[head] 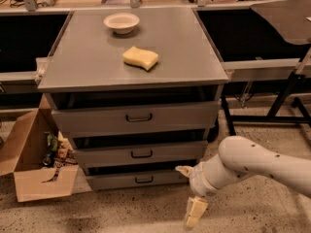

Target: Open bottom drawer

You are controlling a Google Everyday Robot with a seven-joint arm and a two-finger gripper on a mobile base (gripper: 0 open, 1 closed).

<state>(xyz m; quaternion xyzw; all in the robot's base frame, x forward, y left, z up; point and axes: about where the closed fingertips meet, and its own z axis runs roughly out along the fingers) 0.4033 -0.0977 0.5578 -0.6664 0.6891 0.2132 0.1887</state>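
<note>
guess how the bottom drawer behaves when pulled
The bottom drawer looks like rigid metal, so it probably slides straight without flexing. Its small loop handle offers little grip, so the claw, low by the drawer's right end, might slip.
</note>
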